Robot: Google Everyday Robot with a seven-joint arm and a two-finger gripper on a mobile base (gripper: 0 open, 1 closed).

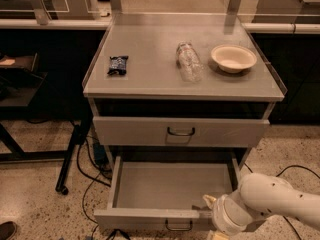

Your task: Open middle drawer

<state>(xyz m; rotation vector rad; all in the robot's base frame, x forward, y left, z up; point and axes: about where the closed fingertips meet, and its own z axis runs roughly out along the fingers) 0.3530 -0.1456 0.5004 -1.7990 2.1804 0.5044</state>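
Observation:
The middle drawer [170, 186] is pulled far out below the cabinet top, and its plain grey inside is bare. Its flat front [150, 218] carries a small dark loop handle [179, 227] at the centre. My gripper [210, 202] is at the drawer's front right corner, just above the front edge and to the right of the handle. The white arm [272, 199] comes in from the lower right. The taller-fronted top drawer [180, 131] above is pushed in.
On the cabinet top [150, 76] lie a dark snack packet [118, 64], a clear plastic bottle on its side [189, 61] and a white bowl [233, 57]. Cables [90, 171] and a dark table leg [70, 154] are on the floor to the left.

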